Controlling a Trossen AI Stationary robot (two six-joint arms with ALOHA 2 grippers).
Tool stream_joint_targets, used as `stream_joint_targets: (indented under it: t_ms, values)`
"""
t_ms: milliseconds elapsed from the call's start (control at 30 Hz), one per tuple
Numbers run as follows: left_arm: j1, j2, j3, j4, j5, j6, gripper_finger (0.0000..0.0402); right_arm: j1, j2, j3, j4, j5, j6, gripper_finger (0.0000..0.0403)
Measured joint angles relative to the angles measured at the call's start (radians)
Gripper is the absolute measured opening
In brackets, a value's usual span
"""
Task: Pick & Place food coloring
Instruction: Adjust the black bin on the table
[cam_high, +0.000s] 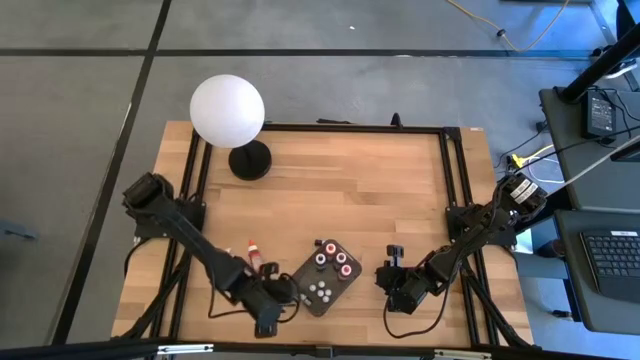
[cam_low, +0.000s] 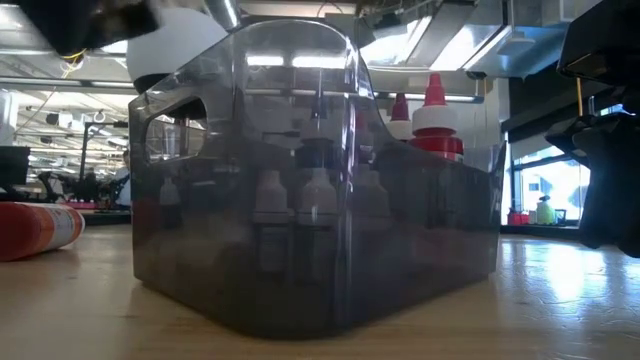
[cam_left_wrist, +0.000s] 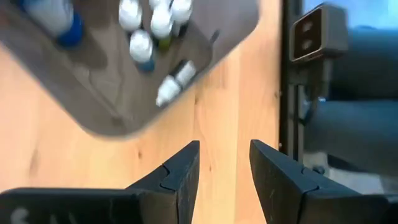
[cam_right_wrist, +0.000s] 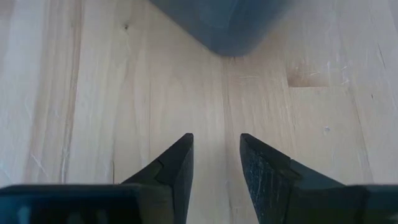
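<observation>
The dark grey tray (cam_high: 325, 277) stands near the table's front edge, with several small food coloring bottles (cam_left_wrist: 142, 45) upright in it. One white-capped bottle (cam_left_wrist: 175, 82) lies tipped on the tray floor. Red caps (cam_low: 432, 108) show above the tray wall in the low view. A loose red bottle lies on the wood left of the tray; the low view shows it on its side (cam_low: 35, 228). My left gripper (cam_left_wrist: 224, 168) hangs open and empty beside the tray's near left corner (cam_high: 278, 298). My right gripper (cam_right_wrist: 216, 163) stands open and empty just right of the tray (cam_high: 388, 268).
A white globe lamp (cam_high: 228, 110) on a black base (cam_high: 250, 160) stands at the far left. A black frame rail (cam_high: 455, 170) runs along the table's edges. Bare wood (cam_high: 360, 190) lies between lamp and tray.
</observation>
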Motion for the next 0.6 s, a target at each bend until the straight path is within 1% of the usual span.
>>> stream_joint_targets:
  t_ms: [133, 267, 367, 467, 600]
  values:
    - [-0.035, 0.0, -0.081, 0.086, -0.071, -0.106, 0.0135, -0.016, 0.0, 0.0, 0.0, 0.059, -0.045, 0.0134]
    - [-0.04, 0.0, -0.151, 0.179, -0.113, -0.12, 0.0132, -0.049, 0.0, 0.0, 0.003, 0.104, -0.102, 0.0134]
    - [-0.031, 0.0, -0.189, 0.223, -0.164, -0.107, 0.0133, -0.075, 0.0, 0.0, 0.034, 0.104, -0.178, 0.0134]
    - [-0.015, 0.0, -0.221, 0.238, -0.189, -0.107, 0.0135, -0.093, 0.0, 0.0, 0.096, 0.098, -0.272, 0.0134]
    - [0.013, 0.001, -0.24, 0.238, -0.213, -0.104, 0.0133, -0.11, 0.0, 0.0, 0.159, 0.01, -0.357, 0.0134]
